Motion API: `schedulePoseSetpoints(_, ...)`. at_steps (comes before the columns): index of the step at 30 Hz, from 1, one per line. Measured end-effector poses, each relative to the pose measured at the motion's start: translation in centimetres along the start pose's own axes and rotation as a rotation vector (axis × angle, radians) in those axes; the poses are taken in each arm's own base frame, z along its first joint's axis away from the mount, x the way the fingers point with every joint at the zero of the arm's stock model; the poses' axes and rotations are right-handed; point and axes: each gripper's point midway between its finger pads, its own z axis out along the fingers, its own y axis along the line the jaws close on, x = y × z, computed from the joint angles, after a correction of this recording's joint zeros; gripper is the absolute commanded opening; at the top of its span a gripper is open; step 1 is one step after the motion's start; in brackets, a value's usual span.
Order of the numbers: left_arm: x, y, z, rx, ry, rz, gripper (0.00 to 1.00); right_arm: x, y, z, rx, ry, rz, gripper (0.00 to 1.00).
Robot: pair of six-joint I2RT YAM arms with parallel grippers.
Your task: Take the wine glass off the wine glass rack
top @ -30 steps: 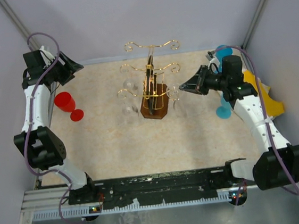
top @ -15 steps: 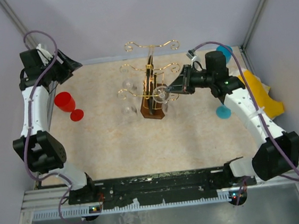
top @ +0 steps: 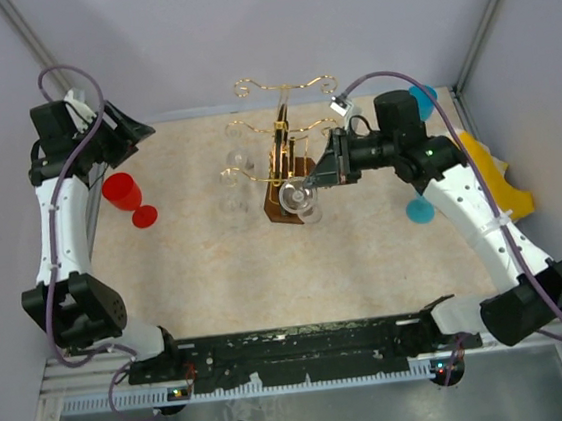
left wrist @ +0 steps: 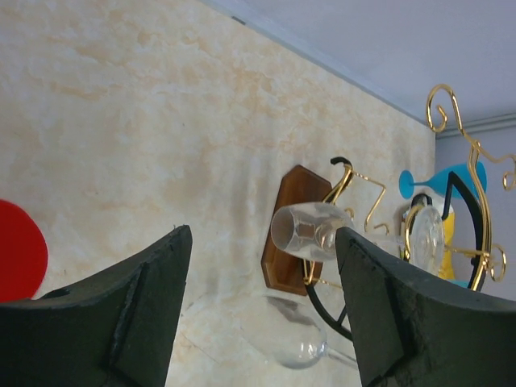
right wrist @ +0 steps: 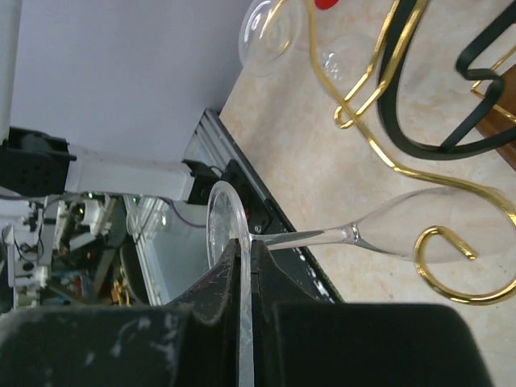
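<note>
The wine glass rack [top: 285, 130] is a gold wire stand on a dark wooden base [top: 279, 214] at the middle of the table. My right gripper [top: 318, 178] is shut on the flat foot of a clear wine glass [top: 298, 199] at the rack's front right. In the right wrist view the fingers [right wrist: 230, 266] pinch the foot [right wrist: 222, 218]. The stem [right wrist: 322, 236] runs right to the bowl [right wrist: 439, 222], which lies beside a curled gold hook [right wrist: 463, 262]. My left gripper [top: 134, 125] is open and empty at the far left, well away from the rack [left wrist: 476, 201].
Other clear glasses hang on the rack's left side [top: 239, 162], and they show in the left wrist view [left wrist: 310, 230]. A red glass [top: 123, 192] lies at the left. Blue glasses [top: 421, 209] and a yellow object [top: 499, 182] are at the right.
My right gripper moved left to the rack, stayed shut on the wine glass's foot, and shifted it toward the front. My left gripper drifted slightly left and stayed open.
</note>
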Motion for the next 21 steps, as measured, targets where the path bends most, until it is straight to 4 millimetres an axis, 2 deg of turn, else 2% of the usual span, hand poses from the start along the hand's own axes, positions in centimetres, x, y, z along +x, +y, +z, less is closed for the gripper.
schedulePoseSetpoints(6, 2.8, -1.0, -3.0, 0.018, 0.049, -0.020, 0.79, 2.4, 3.8, 0.0, -0.020, 0.101, -0.133, 0.00)
schedulePoseSetpoints(10, 5.3, -2.0, -5.1, 0.067, 0.071, -0.046, 0.78, 3.5, 8.5, 0.1, -0.070, 0.164, -0.247, 0.00)
schedulePoseSetpoints(14, 8.1, -2.3, -6.0, 0.104, 0.124, -0.124, 0.77, 3.6, 12.0, 0.2, -0.096, 0.189, -0.332, 0.00)
schedulePoseSetpoints(18, 8.7, -3.0, -6.3, 0.133, 0.149, -0.182, 0.77, 3.7, 14.8, 1.1, -0.081, 0.223, -0.423, 0.00)
schedulePoseSetpoints(21, 8.5, -4.0, -6.8, 0.161, 0.152, -0.215, 0.77, 4.0, 15.7, 2.1, -0.069, 0.252, -0.471, 0.00)
